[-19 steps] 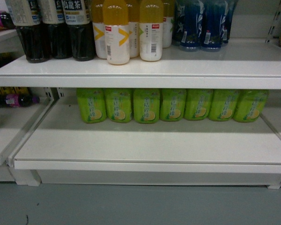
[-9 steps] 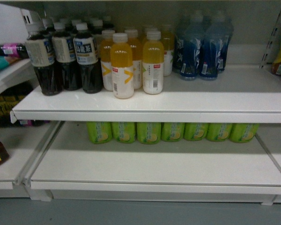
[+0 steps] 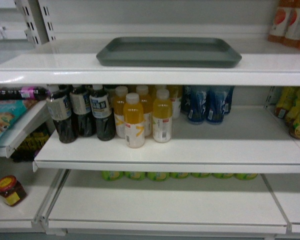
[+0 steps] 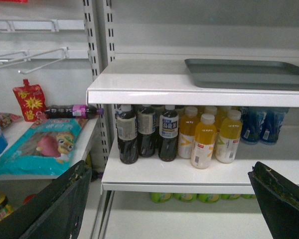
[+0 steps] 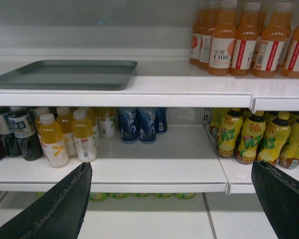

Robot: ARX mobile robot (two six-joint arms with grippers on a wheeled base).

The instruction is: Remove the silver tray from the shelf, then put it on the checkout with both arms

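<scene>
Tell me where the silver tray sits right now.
In the head view the silver tray lies flat at the centre of the top shelf, directly above the yellow juice bottles and blue bottles one board down.

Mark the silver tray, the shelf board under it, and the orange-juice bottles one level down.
silver tray (image 3: 168, 51), head view, its flat floor
shelf (image 3: 50, 65), head view, bare top left of tray
orange-juice bottles (image 3: 134, 121), head view, front bottle's body
</scene>
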